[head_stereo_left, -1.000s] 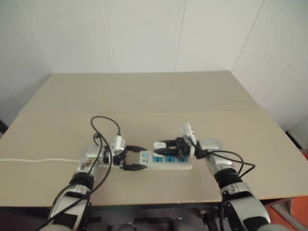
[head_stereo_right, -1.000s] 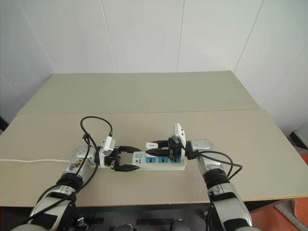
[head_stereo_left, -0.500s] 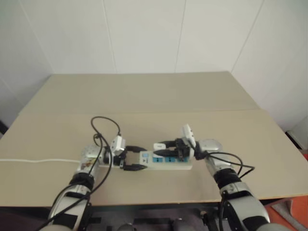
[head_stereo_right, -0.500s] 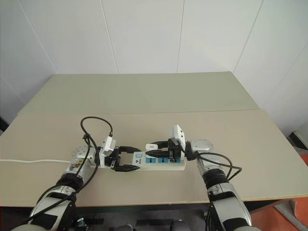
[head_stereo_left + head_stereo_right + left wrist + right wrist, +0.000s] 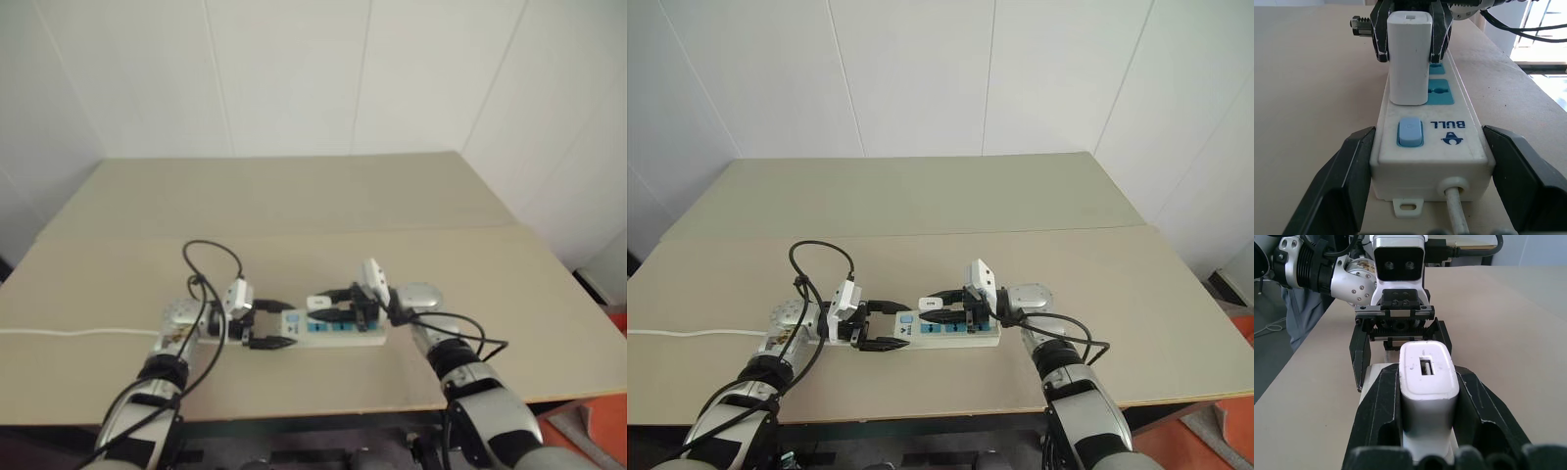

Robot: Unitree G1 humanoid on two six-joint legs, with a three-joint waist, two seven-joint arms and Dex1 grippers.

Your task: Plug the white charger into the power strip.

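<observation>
So the long white plastic power strip with blue sockets (image 5: pixel 1430 147) is lying flat on the beige bench (image 5: pixel 921 196), near the front edge, with its white cord (image 5: pixel 686 330) trailing off to the robot's left. The left tool (image 5: pixel 884 324) has its two black fingers (image 5: pixel 1337 186) spread wide either side of the switch end of the strip, right by the pale blue rocker switch (image 5: pixel 1410 132); can't really tell if they're touching the sides or just sitting beside them. The right tool (image 5: pixel 939 305) is pinching the small white rounded-block charger (image 5: pixel 1408 54) between its fingers, gripping it on both flanks. The charger sits upright over the blue socket closest to the switch, its bottom end right down at the strip's top face. Whether it's fully seated I honestly can't say.
</observation>
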